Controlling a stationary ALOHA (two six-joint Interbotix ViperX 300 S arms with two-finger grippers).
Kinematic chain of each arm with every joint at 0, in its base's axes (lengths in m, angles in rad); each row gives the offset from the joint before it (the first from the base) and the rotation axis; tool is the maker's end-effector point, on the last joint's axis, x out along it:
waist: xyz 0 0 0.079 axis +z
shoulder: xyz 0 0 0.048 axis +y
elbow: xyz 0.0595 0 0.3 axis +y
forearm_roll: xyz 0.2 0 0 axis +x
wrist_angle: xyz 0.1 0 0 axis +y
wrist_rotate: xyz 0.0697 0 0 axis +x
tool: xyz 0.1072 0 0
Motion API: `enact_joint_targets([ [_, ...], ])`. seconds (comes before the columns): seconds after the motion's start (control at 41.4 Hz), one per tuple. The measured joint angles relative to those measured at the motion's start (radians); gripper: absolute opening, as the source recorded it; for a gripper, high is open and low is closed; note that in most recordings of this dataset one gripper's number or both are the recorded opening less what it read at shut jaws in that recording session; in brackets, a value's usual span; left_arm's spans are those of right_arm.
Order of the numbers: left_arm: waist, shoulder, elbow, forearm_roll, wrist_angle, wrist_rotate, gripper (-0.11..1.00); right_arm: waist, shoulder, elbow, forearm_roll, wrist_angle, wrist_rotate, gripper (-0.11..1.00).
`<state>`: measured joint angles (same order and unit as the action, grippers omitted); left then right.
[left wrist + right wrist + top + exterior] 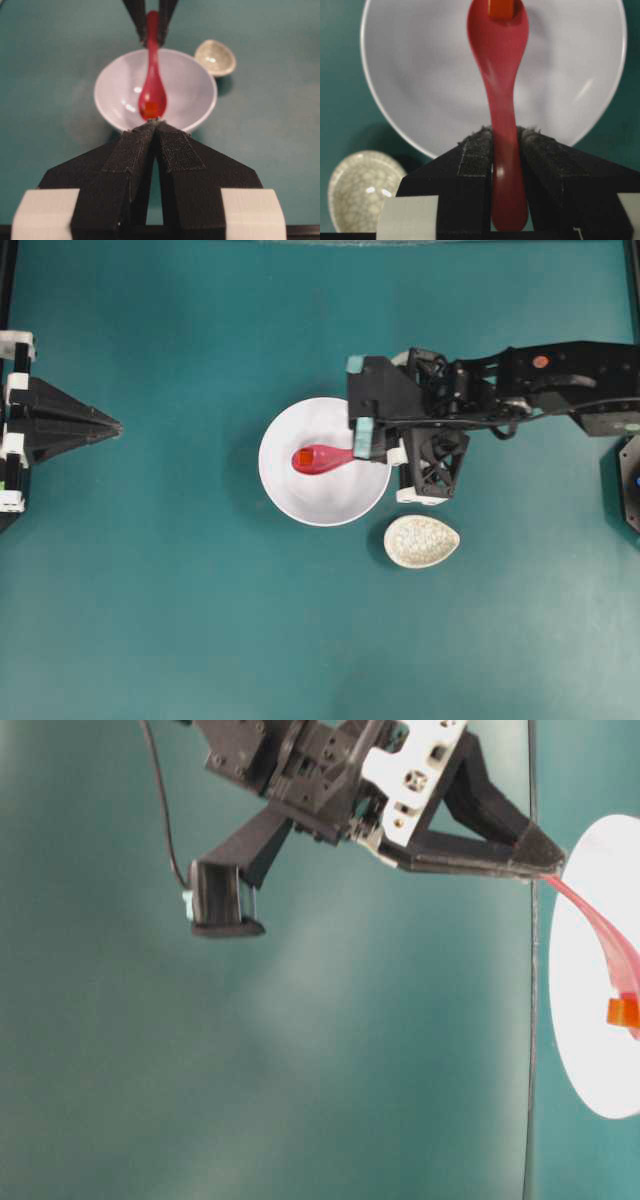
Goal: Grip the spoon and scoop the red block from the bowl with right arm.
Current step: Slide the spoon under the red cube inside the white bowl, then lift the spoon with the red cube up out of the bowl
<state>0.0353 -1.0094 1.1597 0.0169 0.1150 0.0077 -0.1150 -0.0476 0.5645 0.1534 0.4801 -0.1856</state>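
The white bowl (330,502) stands at the middle of the table. My right gripper (360,450) is shut on the short handle of the pink-red spoon (328,457) at the bowl's right rim. The scoop reaches left over the inside of the bowl, and the small red block (303,460) sits in it. In the right wrist view the pads (476,150) clamp the spoon (500,75) on both sides, with the red block (501,7) at the far end over the bowl (420,75). My left gripper (116,426) rests shut at the far left, pointing at the bowl (190,90).
A small speckled teardrop dish (421,541) lies just below and right of the bowl, close under the right arm's wrist. Teal table surface (200,620) surrounds everything. The left arm's wrist (15,420) sits at the left edge.
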Motion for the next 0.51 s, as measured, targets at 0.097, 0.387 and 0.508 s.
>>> enact_joint_targets([
  [0.097, 0.0, 0.0, 0.002, 0.0, 0.0, -0.002, 0.03, 0.002, -0.025, 0.048, 0.0, -0.069, 0.0, 0.24],
  [0.387, 0.0, 0.0, 0.002, 0.0, 0.0, 0.0, 0.03, 0.012, -0.095, 0.146, 0.0, -0.23, 0.0, 0.24],
  [0.508, 0.0, 0.0, 0.002, 0.0, 0.0, 0.0, 0.03, 0.012, -0.107, 0.167, 0.0, -0.255, 0.0, 0.24],
])
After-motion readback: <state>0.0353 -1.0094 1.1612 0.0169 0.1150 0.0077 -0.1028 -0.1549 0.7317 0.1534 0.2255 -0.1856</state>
